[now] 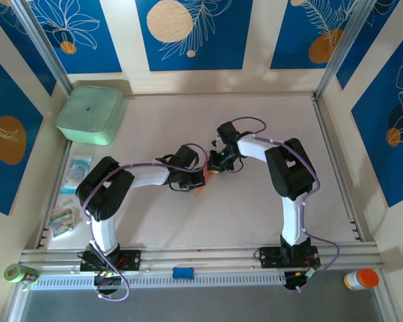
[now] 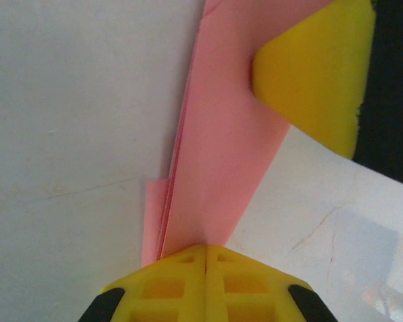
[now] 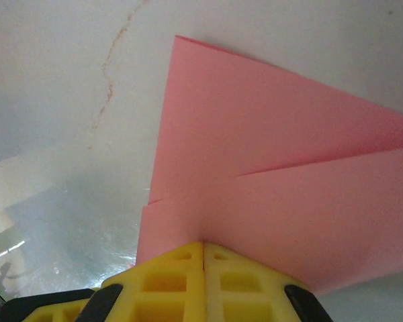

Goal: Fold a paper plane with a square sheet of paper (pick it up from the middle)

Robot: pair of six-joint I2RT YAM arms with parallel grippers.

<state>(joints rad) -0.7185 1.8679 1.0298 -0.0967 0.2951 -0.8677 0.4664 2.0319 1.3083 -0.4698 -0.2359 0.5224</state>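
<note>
Both tools are sitting mid-desk, just beside each other, and I'm seeing the pink paper (image 1: 200, 190) only as a sliver between them from the top camera. Left tool (image 2: 205, 258) is clamping fully down on the paper (image 2: 221, 154): its yellow fingers are meeting at the seam, with the paper's end coming straight out of it. The paper is looking like a long, narrow folded strip here, with stacked layer edges showing along its left side. At the far end of that strip, a yellow finger (image 2: 316, 74) of the right tool is overlapping the paper. Right tool (image 3: 203, 251) is also closed all the way, pinching the paper (image 3: 269, 168) at the seam; from this wrist, I'm reading two overlapping flaps with a crease running off to the right. The white desk (image 1: 255, 215) is showing behind the paper in both wrist views, but I can't tell whether the paper is touching it. A mint-green box (image 1: 91, 114) is sitting in the far-left corner, well apart. Clear packets (image 1: 76, 173) are lying along the left edge.
</note>
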